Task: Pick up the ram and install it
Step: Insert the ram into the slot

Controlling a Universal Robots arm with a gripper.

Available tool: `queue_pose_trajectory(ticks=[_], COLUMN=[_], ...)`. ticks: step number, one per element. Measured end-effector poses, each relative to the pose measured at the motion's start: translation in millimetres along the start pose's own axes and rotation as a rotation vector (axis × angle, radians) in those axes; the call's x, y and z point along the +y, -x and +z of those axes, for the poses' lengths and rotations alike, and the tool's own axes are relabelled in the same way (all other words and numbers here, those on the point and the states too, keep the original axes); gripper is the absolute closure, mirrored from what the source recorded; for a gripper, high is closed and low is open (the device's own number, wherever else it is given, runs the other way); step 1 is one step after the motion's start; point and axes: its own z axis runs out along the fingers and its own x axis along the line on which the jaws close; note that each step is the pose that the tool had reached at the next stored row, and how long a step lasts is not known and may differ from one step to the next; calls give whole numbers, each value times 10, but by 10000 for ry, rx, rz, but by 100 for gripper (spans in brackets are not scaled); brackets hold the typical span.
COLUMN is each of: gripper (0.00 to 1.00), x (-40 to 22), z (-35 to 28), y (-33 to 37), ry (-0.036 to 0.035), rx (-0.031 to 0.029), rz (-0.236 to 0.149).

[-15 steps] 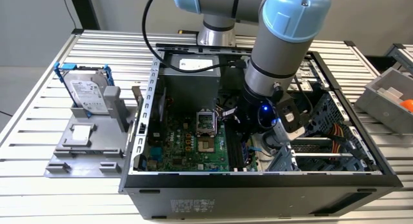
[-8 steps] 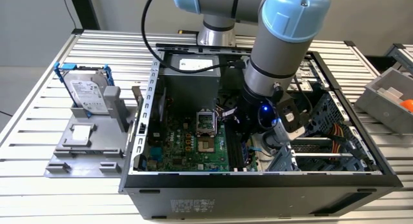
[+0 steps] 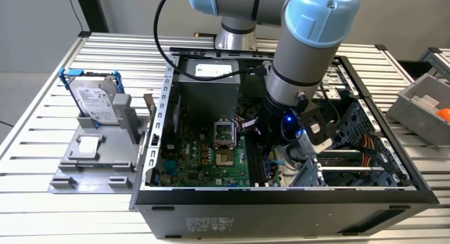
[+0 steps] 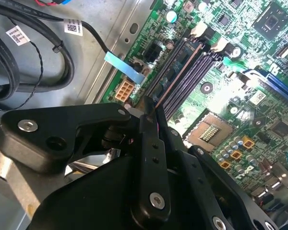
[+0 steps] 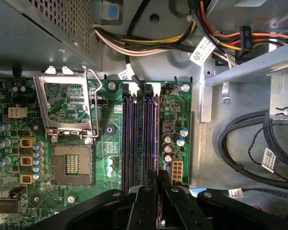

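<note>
Both wrist views: fingers pinched shut on the ram, standing edge-on in a slot on the motherboard.

Silver arm, blue caps, black screwed fingers.

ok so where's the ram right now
In the first wrist view the ram stands edge-on over the memory slots of the motherboard, held by the gripper.

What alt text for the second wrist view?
Black two-fingered gripper shut on the long, thin ram stick, seen edge-on, held along the dark memory slots of the green motherboard; whether it is seated cannot be told. Black cables lie on the grey metal case floor beside the board.
</note>
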Motion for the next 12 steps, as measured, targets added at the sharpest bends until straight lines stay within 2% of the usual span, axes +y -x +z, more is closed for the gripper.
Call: queue_pose_trajectory(ticks=[12], gripper=[100], x=[1], z=[1], y=[-2], ry=[1], rx=[0], rz=[2])
